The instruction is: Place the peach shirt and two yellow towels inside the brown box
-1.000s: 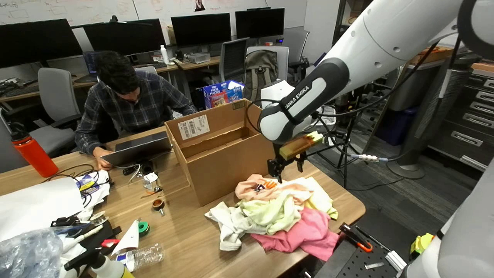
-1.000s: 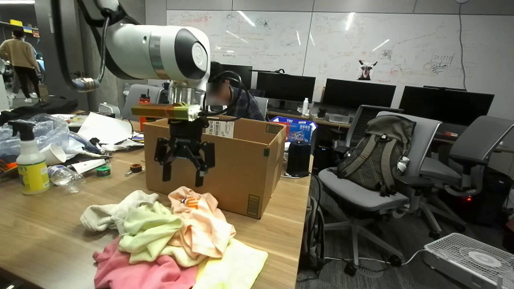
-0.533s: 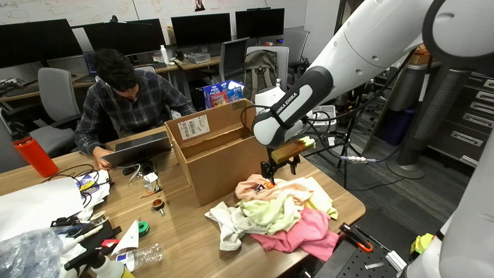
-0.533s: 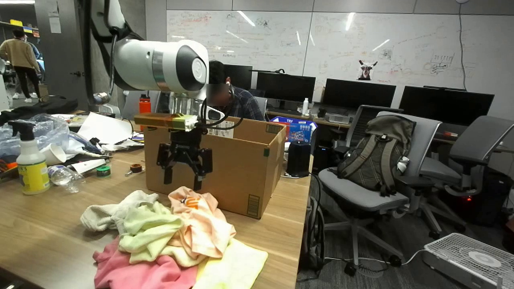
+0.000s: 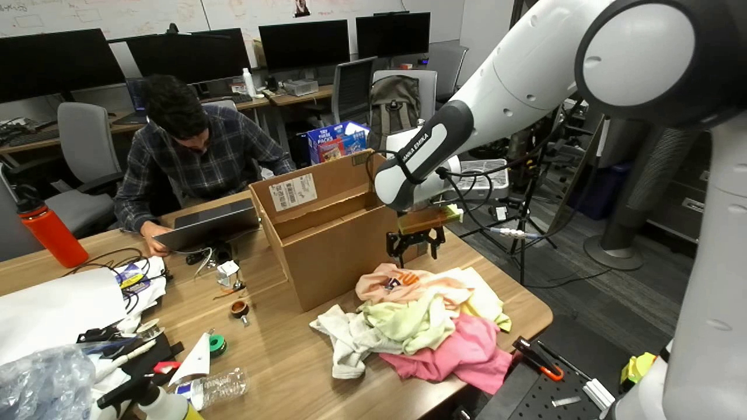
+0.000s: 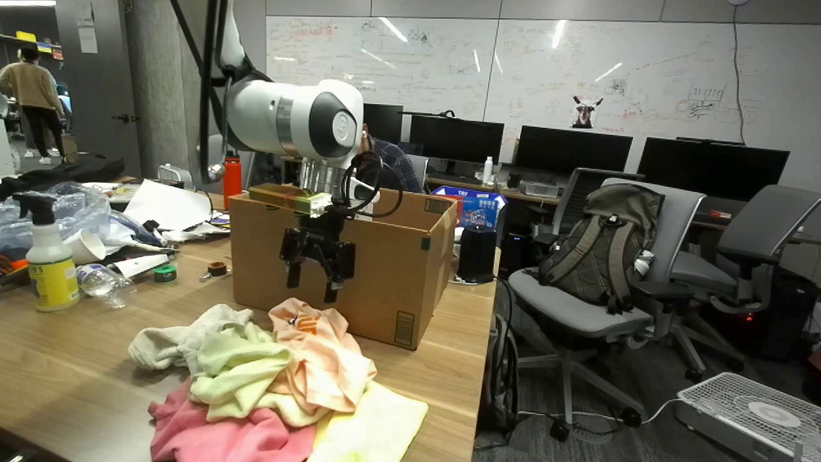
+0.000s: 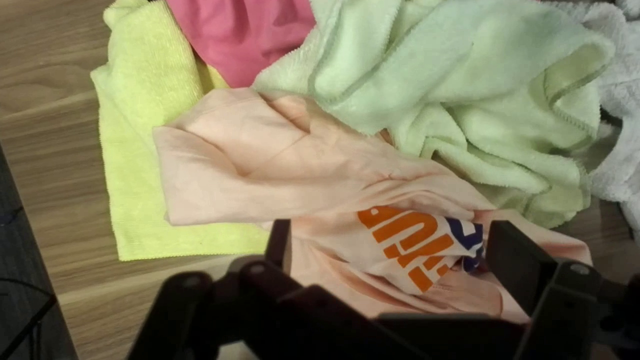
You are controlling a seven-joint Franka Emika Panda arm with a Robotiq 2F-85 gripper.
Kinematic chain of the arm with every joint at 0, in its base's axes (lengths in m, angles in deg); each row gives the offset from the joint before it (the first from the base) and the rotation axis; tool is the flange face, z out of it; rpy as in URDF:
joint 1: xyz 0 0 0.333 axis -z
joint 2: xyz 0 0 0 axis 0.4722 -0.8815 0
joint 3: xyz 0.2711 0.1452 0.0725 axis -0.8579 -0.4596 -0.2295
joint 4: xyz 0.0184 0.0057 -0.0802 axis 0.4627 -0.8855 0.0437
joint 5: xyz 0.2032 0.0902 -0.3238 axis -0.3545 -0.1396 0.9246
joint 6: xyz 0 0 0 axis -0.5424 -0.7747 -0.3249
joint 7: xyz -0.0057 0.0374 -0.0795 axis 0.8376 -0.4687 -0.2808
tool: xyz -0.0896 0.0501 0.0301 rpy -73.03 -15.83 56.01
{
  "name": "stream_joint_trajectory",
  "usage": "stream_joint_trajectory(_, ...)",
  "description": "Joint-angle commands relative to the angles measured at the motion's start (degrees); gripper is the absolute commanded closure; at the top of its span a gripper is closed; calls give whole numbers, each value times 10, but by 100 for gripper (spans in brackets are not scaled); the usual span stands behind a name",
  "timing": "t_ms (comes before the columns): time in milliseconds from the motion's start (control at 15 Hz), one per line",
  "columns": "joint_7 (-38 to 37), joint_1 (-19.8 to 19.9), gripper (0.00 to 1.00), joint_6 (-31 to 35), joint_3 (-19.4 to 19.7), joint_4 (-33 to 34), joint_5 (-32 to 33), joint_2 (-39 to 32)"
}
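Observation:
The peach shirt (image 5: 382,282) lies crumpled on top of a pile of cloths, its orange and dark blue print facing up. Two yellow towels lie against it: a greenish one (image 6: 237,369) bunched over its side, and a brighter, flatter one (image 6: 381,420) partly under it. Just behind the pile stands the brown box (image 5: 344,262), open at the top, with a white label inside one flap. My gripper (image 6: 312,290) hangs above the printed end of the shirt, close to the box's near wall. In the wrist view the gripper (image 7: 390,235) is open, its fingers apart over the print, holding nothing.
A bright pink cloth (image 5: 464,356) and a whitish cloth (image 5: 347,341) share the pile. The table edge runs close beside it. A spray bottle (image 6: 51,263), a plastic bottle (image 5: 219,385) and loose clutter lie at the far side. A person (image 5: 192,146) sits behind a laptop (image 5: 210,224).
My gripper has shifted towards the box side of the pile, leftward in one exterior view and rightward in another. The wrist has come down somewhat. Its jaws stay open, and the cloths have not moved.

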Motion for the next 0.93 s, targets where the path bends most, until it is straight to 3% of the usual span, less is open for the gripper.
stream_joint_trajectory(0,-20,-1,0,-9,14,31,-9,-24)
stream_joint_trajectory(867,-29,5,0,-7,45,12,-2,-41)
